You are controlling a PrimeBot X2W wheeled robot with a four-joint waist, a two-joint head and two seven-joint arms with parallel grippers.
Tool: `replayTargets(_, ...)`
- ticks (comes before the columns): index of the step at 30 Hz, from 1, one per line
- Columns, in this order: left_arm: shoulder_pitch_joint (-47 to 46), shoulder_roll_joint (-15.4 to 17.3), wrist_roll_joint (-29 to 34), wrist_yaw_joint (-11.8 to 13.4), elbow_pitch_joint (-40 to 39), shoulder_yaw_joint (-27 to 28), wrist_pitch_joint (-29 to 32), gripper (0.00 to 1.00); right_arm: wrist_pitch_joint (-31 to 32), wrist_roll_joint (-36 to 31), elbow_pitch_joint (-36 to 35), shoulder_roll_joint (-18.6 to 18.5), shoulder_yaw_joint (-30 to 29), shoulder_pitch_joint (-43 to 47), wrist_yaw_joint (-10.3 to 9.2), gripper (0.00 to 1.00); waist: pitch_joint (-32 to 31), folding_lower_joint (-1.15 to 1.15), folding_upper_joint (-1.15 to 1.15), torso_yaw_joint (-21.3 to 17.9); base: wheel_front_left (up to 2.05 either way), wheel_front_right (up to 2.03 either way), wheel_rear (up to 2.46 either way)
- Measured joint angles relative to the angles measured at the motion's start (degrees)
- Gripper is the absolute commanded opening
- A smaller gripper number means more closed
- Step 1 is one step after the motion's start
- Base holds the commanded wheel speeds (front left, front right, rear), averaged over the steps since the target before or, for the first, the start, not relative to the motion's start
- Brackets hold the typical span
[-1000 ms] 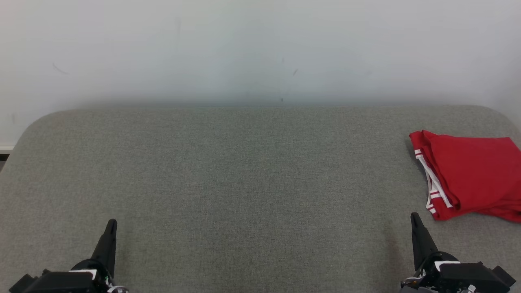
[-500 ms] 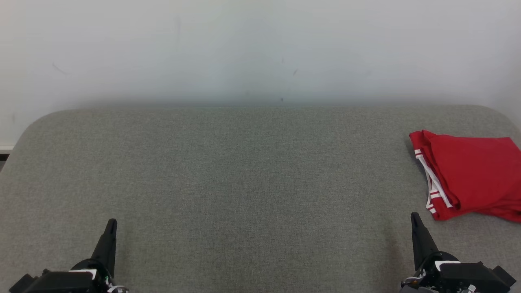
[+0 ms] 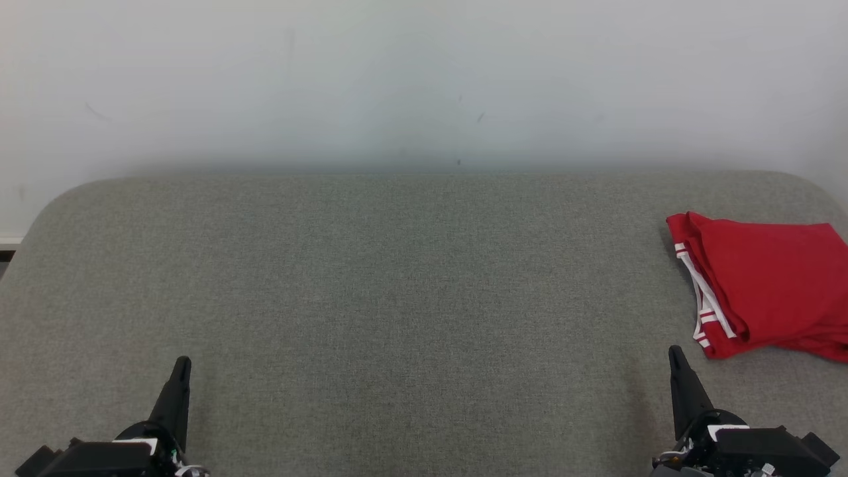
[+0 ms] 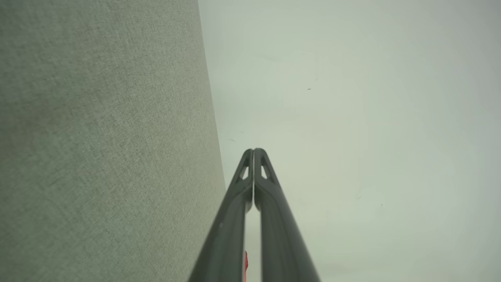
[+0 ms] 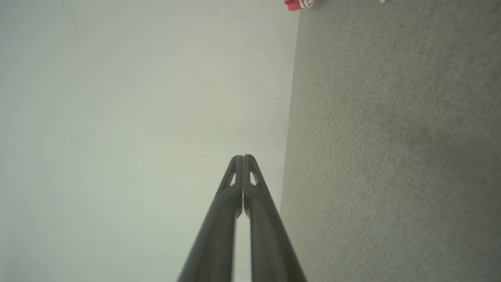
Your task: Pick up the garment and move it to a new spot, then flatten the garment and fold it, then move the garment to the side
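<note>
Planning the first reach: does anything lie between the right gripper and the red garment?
Nothing visible does. Bare grey fabric surface is all that separates the shut right gripper from the red garment, which lies just ahead, to its right.

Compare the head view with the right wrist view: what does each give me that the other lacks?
Head view, not the right wrist view: the left gripper at lower left, and most of the red garment lying at the right side of the table, clear of both grippers. Right wrist view, not the head view: a close look at the right gripper, tips pressed together with nothing between them. Shared: the right gripper, a piece of the garment with its white stripes, the grey table and the pale wall.
</note>
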Motion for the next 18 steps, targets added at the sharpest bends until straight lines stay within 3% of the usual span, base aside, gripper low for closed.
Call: replayTargets(18, 0.0, 0.0, 0.0, 0.0, 0.0, -0.02, 0.0, 0.0, 0.0, 0.0, 0.0, 0.0, 0.0, 0.0, 0.0, 0.0, 0.0, 0.0, 0.0, 0.0, 0.0, 0.0, 0.0)
